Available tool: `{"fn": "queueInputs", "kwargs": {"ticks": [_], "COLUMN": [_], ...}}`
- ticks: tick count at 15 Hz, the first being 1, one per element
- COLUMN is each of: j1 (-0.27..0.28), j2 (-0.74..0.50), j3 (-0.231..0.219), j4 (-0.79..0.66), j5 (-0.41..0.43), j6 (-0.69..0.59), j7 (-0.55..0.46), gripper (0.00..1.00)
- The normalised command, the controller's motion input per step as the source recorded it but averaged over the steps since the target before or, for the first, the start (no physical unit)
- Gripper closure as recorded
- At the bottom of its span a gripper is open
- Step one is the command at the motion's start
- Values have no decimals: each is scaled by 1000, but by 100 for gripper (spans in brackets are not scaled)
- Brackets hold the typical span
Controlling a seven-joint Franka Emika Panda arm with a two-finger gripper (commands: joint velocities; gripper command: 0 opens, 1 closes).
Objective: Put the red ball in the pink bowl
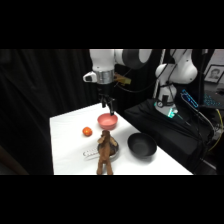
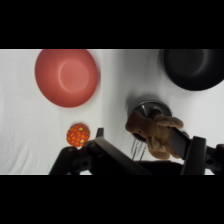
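Observation:
The red ball (image 1: 87, 131) lies on the white table (image 1: 67, 150), left of the pink bowl (image 1: 106, 120) and apart from it. My gripper (image 1: 107, 105) hangs open just above the bowl's far rim and holds nothing. In the wrist view the pink bowl (image 2: 66, 76) is at the upper left, and it holds nothing. The dotted orange-red ball (image 2: 78, 135) lies below it, close to one of my fingertips (image 2: 98, 133). My gripper (image 2: 146, 142) rises from the bottom edge.
A brown plush toy (image 1: 104, 151) lies over a small metal dish (image 1: 114, 148) in front of the pink bowl. A larger black bowl (image 1: 141, 145) sits to the right. Both also show in the wrist view: plush toy (image 2: 154, 132), black bowl (image 2: 192, 67).

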Motion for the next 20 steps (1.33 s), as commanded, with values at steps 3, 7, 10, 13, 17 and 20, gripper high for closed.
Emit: {"fn": "queueInputs", "kwargs": {"ticks": [3, 7, 10, 13, 17, 20], "j1": [-25, -70, -102, -90, -86, -110], "j2": [19, 97, 225, 314, 349, 366], "j3": [13, -33, -67, -61, -48, -34], "j4": [33, 138, 259, 344, 431, 439], "j5": [5, 37, 51, 26, 57, 151], "j6": [6, 89, 116, 131, 68, 67], "j7": [-20, -91, -117, -82, -90, -139], "gripper": [0, 0, 0, 0, 0, 0]}}
